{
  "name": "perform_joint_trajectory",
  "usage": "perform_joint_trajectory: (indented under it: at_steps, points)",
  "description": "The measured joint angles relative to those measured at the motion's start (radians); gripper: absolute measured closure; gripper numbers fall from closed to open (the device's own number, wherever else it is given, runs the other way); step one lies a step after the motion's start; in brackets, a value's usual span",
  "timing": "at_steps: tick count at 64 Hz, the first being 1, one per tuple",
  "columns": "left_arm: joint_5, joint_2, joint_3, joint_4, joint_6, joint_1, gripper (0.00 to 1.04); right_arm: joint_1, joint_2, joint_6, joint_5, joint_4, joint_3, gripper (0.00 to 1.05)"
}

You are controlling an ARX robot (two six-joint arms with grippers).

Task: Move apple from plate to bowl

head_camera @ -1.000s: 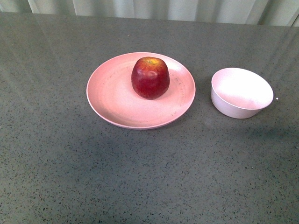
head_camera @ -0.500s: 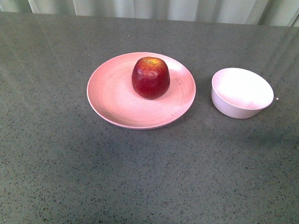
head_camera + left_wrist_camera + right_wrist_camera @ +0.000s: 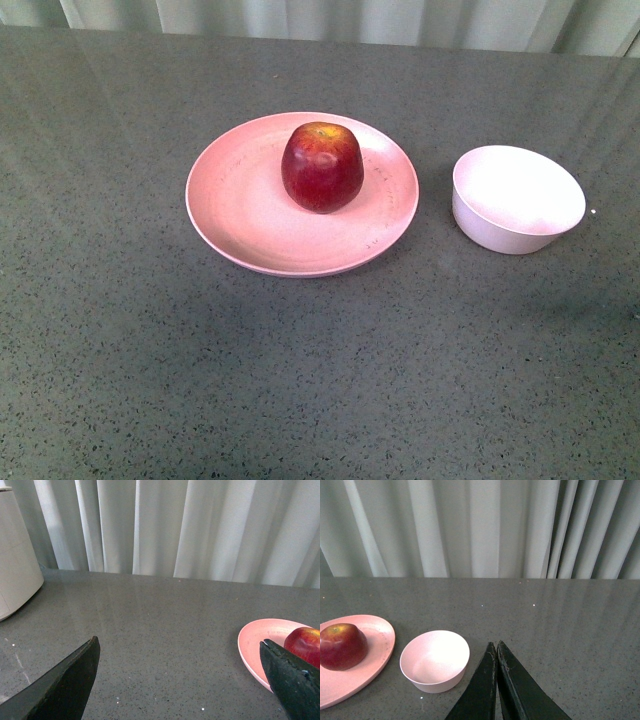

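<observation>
Grey speckled table [image 3: 120,380], pale curtain [image 3: 200,525] behind. Pink plate [image 3: 240,215] mid-table, with a small empty bowl [image 3: 518,200] at its 3 o'clock, apart from it. Apple [image 3: 322,167] upright on plate, slightly toward 1 o'clock of centre. Task not started; the step in hand looks like the reach. Next move calls for an arm over the apple, jaws wide enough to straddle it. Left gripper [image 3: 178,647]: fingers spread wide, well above table, plate off to one side. Right gripper [image 3: 496,647]: fingers pressed together, holding nothing, near bowl. Neither arm shows in front view.
</observation>
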Motion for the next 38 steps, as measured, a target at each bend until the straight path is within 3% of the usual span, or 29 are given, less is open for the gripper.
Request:
perform_joint_trajectory:
  at_steps: [15, 22, 38]
  points:
    - [0.000, 0.000, 0.000, 0.000, 0.000, 0.000, 0.09, 0.000, -0.060, 0.000, 0.000, -0.061, 0.000, 1.03]
    - [0.000, 0.000, 0.000, 0.000, 0.000, 0.000, 0.09, 0.000, -0.188, 0.000, 0.001, -0.217, 0.000, 1.03]
    - [0.000, 0.000, 0.000, 0.000, 0.000, 0.000, 0.09, 0.002, -0.224, 0.000, 0.000, -0.230, 0.000, 1.03]
